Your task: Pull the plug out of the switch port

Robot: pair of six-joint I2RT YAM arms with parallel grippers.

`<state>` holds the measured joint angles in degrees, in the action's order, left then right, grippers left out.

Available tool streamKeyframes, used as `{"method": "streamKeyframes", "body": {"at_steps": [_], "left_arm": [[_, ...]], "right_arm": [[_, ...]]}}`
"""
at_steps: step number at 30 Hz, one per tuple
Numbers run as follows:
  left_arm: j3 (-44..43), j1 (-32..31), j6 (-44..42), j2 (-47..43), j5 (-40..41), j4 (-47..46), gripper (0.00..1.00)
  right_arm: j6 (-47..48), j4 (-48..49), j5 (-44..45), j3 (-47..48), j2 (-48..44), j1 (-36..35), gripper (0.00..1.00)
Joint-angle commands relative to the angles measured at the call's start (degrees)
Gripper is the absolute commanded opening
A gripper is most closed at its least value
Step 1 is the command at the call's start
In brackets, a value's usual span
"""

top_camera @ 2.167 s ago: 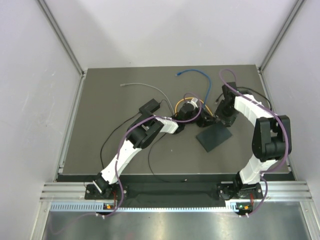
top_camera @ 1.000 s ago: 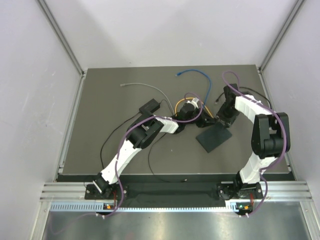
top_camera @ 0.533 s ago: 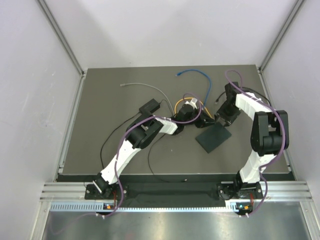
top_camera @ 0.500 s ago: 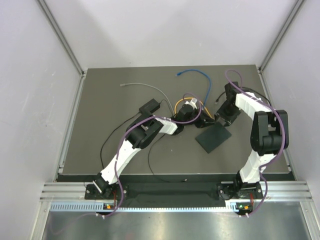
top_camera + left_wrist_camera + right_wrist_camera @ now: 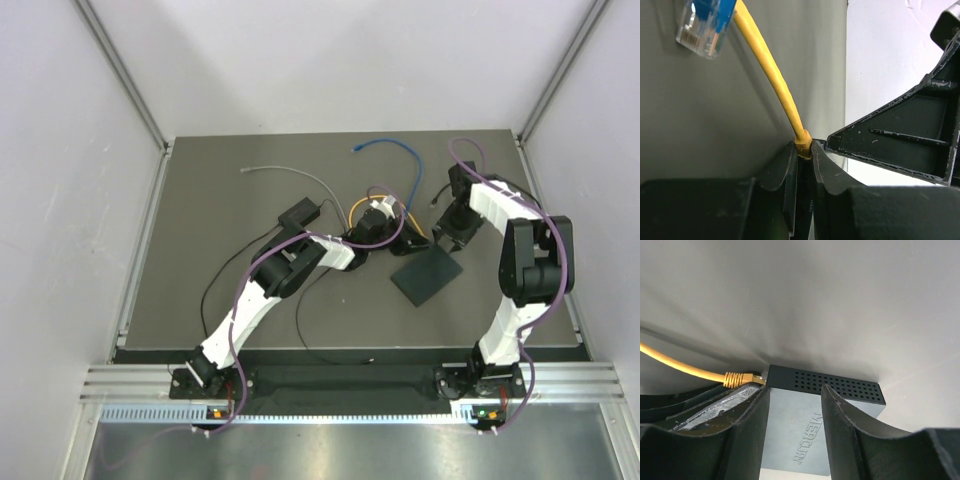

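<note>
The switch (image 5: 427,273), a flat matte black box, lies right of centre on the mat. In the right wrist view its top (image 5: 802,440) reads MERCURY and its far side (image 5: 835,384) is perforated. The yellow plug (image 5: 742,378) meets the switch at its left far corner, where the port itself is hidden. My left gripper (image 5: 398,240) is shut on the yellow plug's boot (image 5: 803,148), with the yellow cable (image 5: 770,75) running away from it. My right gripper (image 5: 450,238) is open, its fingers (image 5: 842,415) spread over the switch top (image 5: 795,390).
A clear plug on a blue cable (image 5: 705,22) lies just beyond the left gripper. A smaller black block (image 5: 299,214) with a thin cord sits to the left. A grey cable (image 5: 290,172) and the blue cable (image 5: 385,145) lie toward the back. The arms' fingers are close together.
My right arm's wrist has shifted slightly right and toward the back, and its elbow has swung up. The left arm and the switch have barely moved.
</note>
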<state>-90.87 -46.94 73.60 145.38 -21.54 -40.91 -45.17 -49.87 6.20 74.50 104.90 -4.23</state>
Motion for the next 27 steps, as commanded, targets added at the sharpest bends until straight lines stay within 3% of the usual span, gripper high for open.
{"method": "streamKeyframes", "body": {"at_steps": [1,17,20,24,27], "left_arm": [[1.05,0.44,-6.45,-0.54,2.12,4.78,0.00],[0.70,0.18,-8.65,-1.41,2.38,6.01,0.00],[0.78,0.27,-9.27,-1.68,2.82,7.15,0.00],[0.96,0.71,-6.73,-1.77,3.61,7.15,0.00],[0.43,1.50,-0.59,-1.33,4.40,6.46,0.00]], "right_arm": [[1.48,-0.58,3.56,0.82,1.80,0.45,0.46],[2.63,-1.64,2.59,2.14,4.70,0.27,0.49],[2.63,-1.11,2.77,1.09,4.17,0.19,0.45],[2.89,0.11,3.64,-1.10,2.77,-0.08,0.25],[3.51,2.39,5.93,-3.82,1.10,-0.87,0.23]]}}
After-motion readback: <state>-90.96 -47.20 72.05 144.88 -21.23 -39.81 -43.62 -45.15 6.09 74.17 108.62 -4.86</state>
